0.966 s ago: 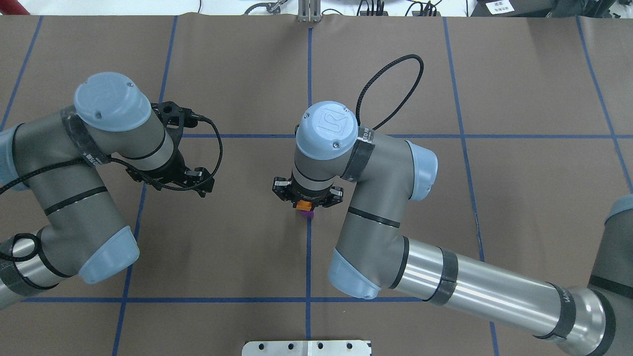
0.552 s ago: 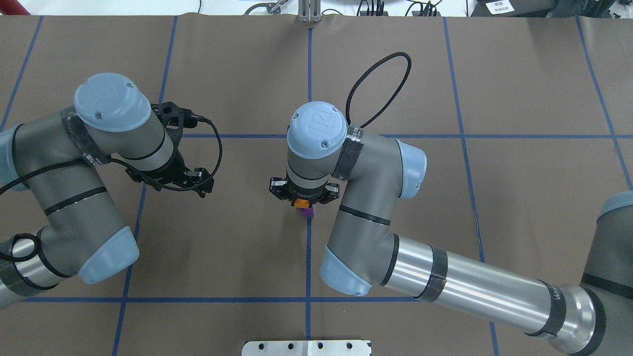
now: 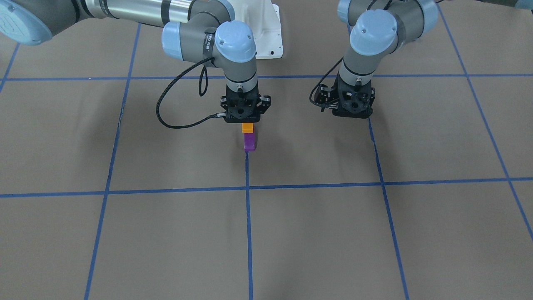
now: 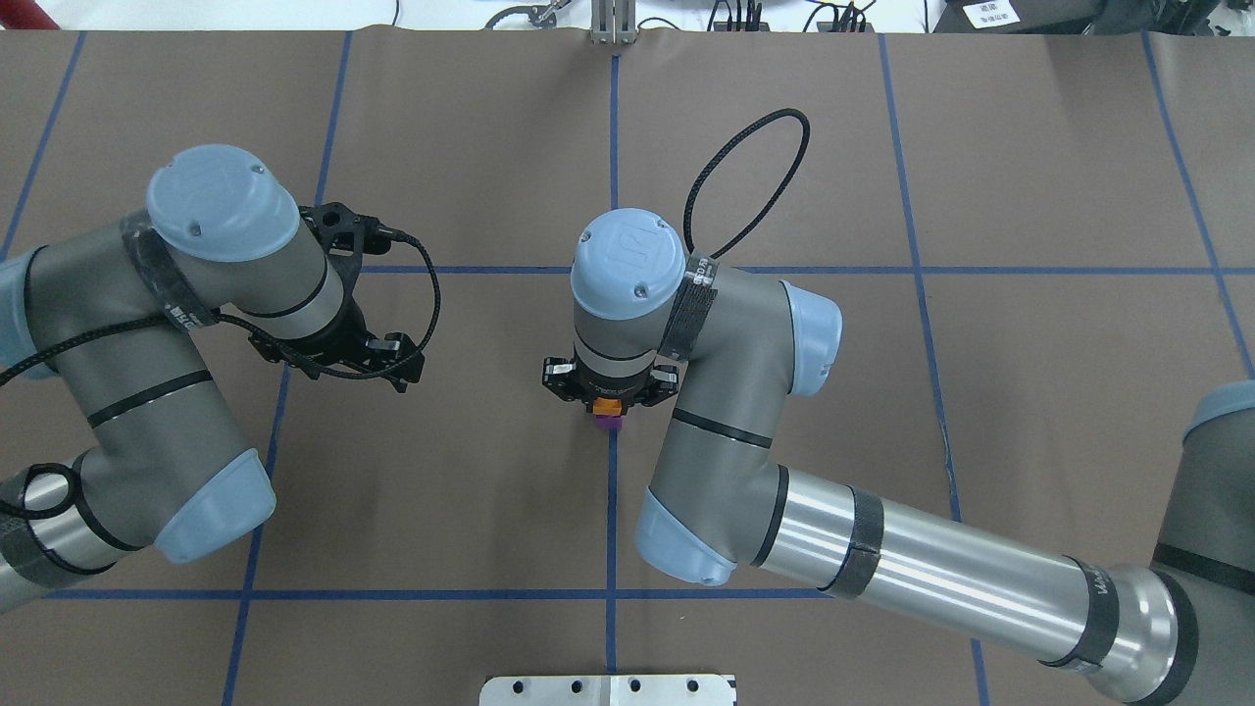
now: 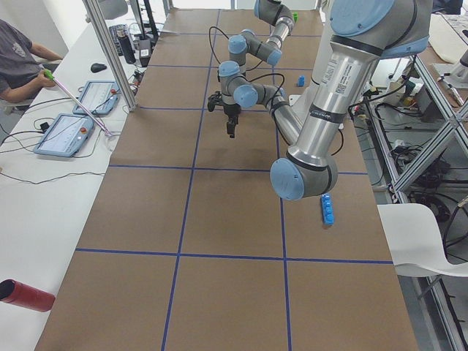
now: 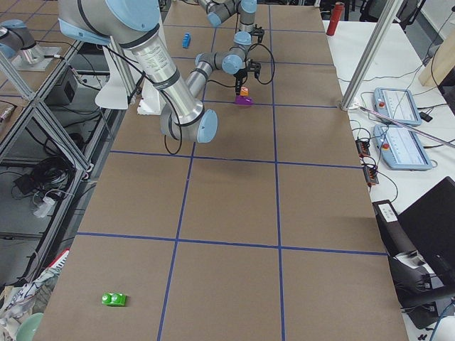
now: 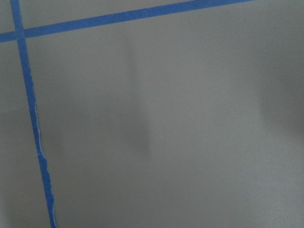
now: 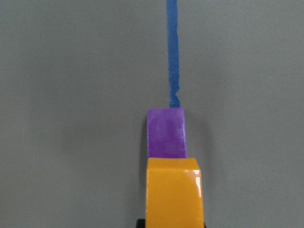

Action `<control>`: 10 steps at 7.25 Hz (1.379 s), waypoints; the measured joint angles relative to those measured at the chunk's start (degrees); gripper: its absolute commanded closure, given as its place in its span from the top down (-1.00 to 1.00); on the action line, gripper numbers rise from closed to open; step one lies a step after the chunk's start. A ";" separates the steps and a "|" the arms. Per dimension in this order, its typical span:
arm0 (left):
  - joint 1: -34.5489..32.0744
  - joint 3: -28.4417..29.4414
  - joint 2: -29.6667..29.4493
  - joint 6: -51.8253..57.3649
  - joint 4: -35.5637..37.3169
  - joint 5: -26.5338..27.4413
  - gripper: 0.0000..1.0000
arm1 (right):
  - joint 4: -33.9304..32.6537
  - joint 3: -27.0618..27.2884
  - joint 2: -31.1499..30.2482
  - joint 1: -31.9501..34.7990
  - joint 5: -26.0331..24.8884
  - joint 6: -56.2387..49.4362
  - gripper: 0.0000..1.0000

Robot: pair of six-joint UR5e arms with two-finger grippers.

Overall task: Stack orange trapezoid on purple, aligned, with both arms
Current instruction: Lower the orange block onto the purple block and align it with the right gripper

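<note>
A brown paper-covered table [image 4: 980, 147] fills every view, ruled into squares by blue tape lines [image 4: 1069, 270], with 1 white base plate [image 3: 268, 29] on the robot's side. 2 grey arms with light-blue joint caps reach over it. The right arm [image 4: 882, 559] bends in to the middle of the table, and the right gripper [image 3: 247, 121] points straight down, clamped on the 1 orange trapezoid [image 3: 247, 128], whose lower part shows beneath the black fingers. Directly under it the 1 purple brick [image 3: 249, 142] stands on the paper at the end of a tape line. In the front-facing view the orange piece's lower edge seems to meet the purple top. Whether it is seated there or just above cannot be told. From the right wrist camera the orange piece covers the near part of the purple one, and their sides run roughly in line. The left arm [image 4: 147, 324] is folded over the table's left half. The left gripper [image 3: 352, 113] hangs low over bare paper beside a tape line, well apart from the 2 bricks, and whether its jaws are spread or closed cannot be told. Its wrist camera shows paper and 2 crossing tape lines. Elsewhere on the table lie 1 long blue brick [image 5: 327, 209], 1 small blue brick [image 5: 300, 80] and 1 green brick [image 6: 114, 299]. Beside the table are 1 red cylinder [image 5: 25, 295], 2 control pads [image 6: 399, 106] and 1 seated person [image 5: 18, 51].
</note>
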 measured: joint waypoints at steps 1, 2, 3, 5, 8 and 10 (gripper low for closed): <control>0.04 0.01 0.00 0.00 0.00 0.00 1.00 | 0.02 -0.13 0.03 -0.10 -0.32 -0.59 -1.00; 0.07 0.01 0.00 0.00 0.00 0.00 1.00 | 0.05 -0.36 0.03 -0.28 -0.50 -0.96 -1.00; 0.09 0.04 0.00 0.00 0.00 0.00 1.00 | 0.07 -0.52 0.04 -0.36 -0.61 -1.13 -1.00; 0.10 0.04 0.02 0.00 0.00 0.00 1.00 | 0.08 -0.97 0.02 -0.47 -0.82 -1.36 -1.00; 0.10 0.09 0.01 0.00 0.00 0.00 1.00 | 0.09 -1.38 0.11 -0.76 -0.96 -2.47 -1.00; 0.10 0.10 0.00 0.00 0.00 0.00 1.00 | 0.09 -1.50 0.06 -0.91 -0.99 -2.91 -1.00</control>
